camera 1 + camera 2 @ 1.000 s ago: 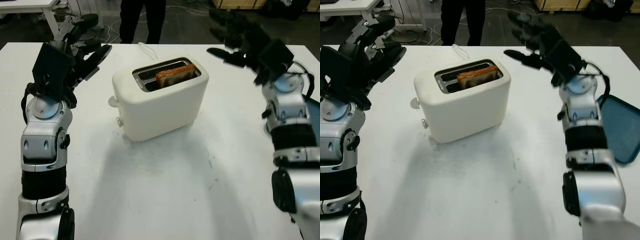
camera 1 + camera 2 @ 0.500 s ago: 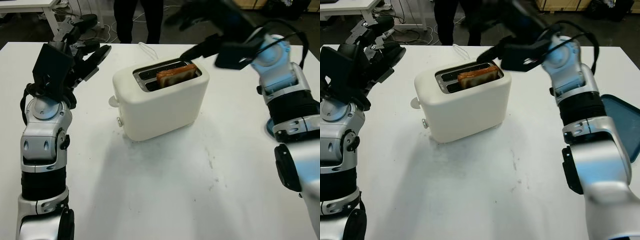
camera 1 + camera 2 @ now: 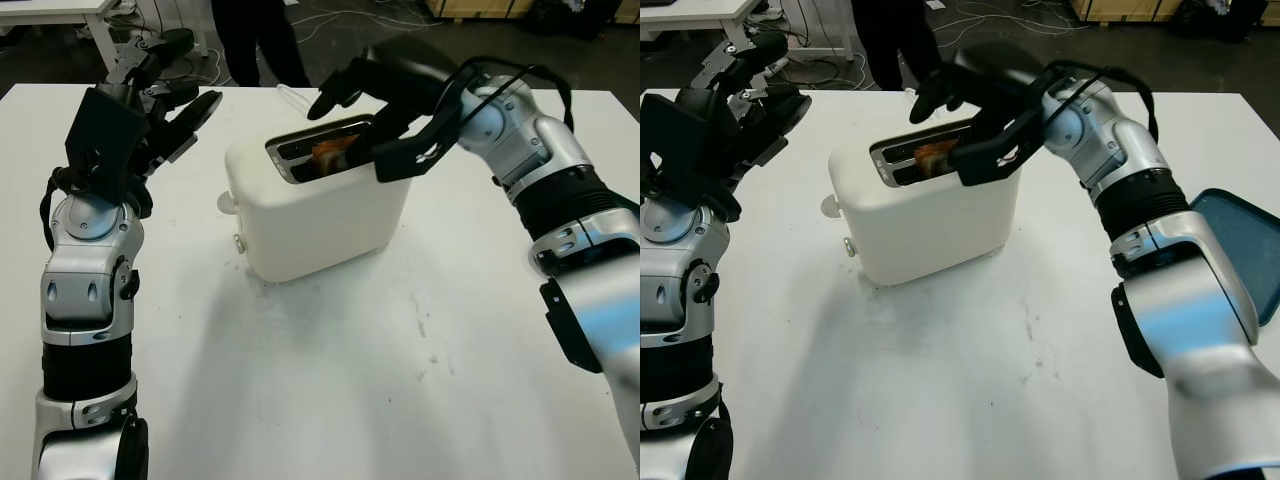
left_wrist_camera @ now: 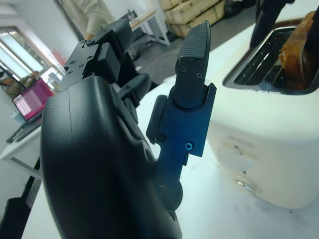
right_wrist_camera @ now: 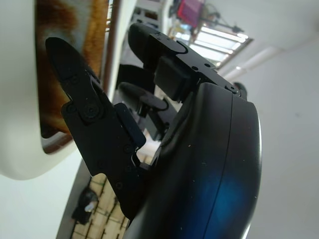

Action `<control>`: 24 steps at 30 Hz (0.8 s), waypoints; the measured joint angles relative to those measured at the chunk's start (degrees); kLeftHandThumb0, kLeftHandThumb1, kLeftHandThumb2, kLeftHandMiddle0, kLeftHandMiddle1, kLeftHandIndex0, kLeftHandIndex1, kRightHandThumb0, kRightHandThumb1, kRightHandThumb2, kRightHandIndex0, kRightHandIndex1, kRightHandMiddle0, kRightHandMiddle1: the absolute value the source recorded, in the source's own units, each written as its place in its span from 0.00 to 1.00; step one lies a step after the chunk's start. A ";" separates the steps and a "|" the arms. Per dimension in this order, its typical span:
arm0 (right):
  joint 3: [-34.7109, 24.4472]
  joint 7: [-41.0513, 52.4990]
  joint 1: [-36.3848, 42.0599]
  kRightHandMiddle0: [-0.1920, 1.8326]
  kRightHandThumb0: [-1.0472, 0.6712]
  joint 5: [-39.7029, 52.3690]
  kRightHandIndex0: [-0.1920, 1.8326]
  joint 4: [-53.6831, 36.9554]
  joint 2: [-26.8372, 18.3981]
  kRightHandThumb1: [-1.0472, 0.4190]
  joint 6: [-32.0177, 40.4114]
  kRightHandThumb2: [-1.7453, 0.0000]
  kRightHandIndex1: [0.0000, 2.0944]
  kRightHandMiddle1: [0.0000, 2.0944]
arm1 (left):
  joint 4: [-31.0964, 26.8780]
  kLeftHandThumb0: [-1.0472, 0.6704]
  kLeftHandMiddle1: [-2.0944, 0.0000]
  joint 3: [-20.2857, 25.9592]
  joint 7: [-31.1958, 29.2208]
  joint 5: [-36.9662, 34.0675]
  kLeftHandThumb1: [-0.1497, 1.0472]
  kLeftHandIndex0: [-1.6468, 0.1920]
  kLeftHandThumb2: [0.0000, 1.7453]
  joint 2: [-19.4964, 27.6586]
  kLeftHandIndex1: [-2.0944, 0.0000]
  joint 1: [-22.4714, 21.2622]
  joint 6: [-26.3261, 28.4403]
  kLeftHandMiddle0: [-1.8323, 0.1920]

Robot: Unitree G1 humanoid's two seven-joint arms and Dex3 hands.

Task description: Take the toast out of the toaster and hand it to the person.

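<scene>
over the toaster [image 3: 320, 205] slot right hand [image 3: 385, 105] hovers, fingers spread, toast [image 3: 332, 155] ungrasped; left hand [image 3: 150, 110] open nearby; handover pending.

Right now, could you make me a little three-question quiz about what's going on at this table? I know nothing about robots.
1. True or false: the toast is still in the toaster.
2. Which hand is over the toaster's slots? A) left hand B) right hand
3. Fill in: beyond the far table edge stands a ____.

Key: 1 true. 2 B; the left hand is open, raised beside the toaster. 3 person.
</scene>
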 measured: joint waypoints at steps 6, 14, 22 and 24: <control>1.72 -1.25 -1.05 0.58 0.35 -1.52 0.44 1.50 0.01 0.25 -0.27 1.00 0.41 0.02 | 0.00 0.32 0.54 0.00 0.06 0.00 0.89 0.78 0.04 0.00 0.75 0.00 0.00 0.89; 1.79 -0.59 -1.28 0.64 0.38 -1.83 0.49 1.65 0.01 0.26 -0.78 1.00 0.41 0.04 | 0.00 0.33 0.55 -0.01 0.07 0.12 0.89 0.77 0.05 0.00 0.76 0.01 0.00 0.89; 1.53 2.39 -0.74 0.55 0.32 -1.34 0.56 0.00 0.03 0.24 -0.40 1.00 0.75 0.58 | -0.05 0.32 0.55 -0.01 0.26 0.12 0.89 0.76 0.05 0.00 0.76 0.01 0.01 0.88; 1.63 2.39 -0.35 0.48 0.30 -1.39 0.56 -0.67 0.02 0.22 0.13 1.00 0.82 0.77 | -0.05 0.32 0.55 -0.02 0.35 0.15 0.89 0.76 0.05 0.01 0.76 0.03 0.02 0.88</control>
